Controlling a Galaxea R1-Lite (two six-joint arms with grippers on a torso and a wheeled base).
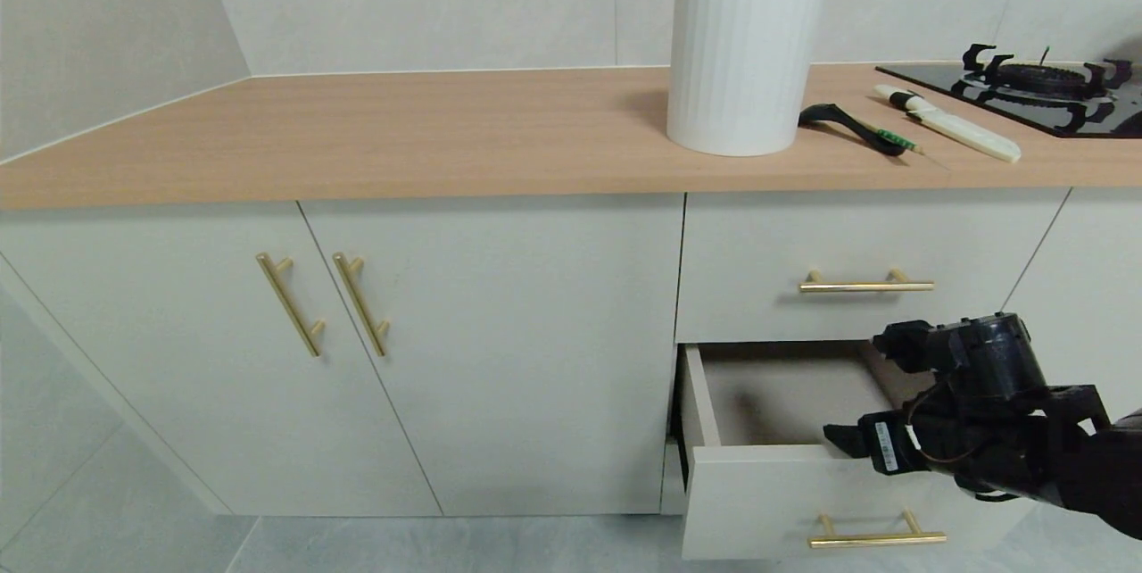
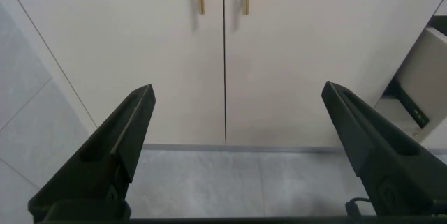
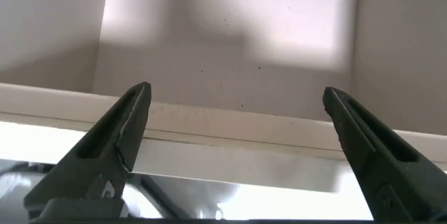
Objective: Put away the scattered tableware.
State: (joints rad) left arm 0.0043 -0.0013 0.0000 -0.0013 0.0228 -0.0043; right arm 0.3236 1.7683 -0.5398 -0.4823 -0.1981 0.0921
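Observation:
Three utensils lie on the wooden counter (image 1: 401,136) at the right: a black spoon (image 1: 848,122), a small green-handled tool (image 1: 897,141) and a white knife (image 1: 950,124). Below them the lower drawer (image 1: 758,475) is pulled out, and its inside (image 3: 230,63) looks bare. My right gripper (image 1: 861,390) hangs open over the drawer's right side, well below the counter, holding nothing; its wrist view looks past the open gripper (image 3: 236,91) into the drawer. My left gripper (image 2: 237,90) is open, low down and facing the cabinet doors (image 2: 223,56).
A tall white ribbed canister (image 1: 745,37) stands on the counter just left of the utensils. A black gas hob (image 1: 1035,82) is at the far right. The upper drawer (image 1: 865,286) is closed. Double doors with gold handles (image 1: 290,301) are at left, above the tiled floor (image 2: 230,182).

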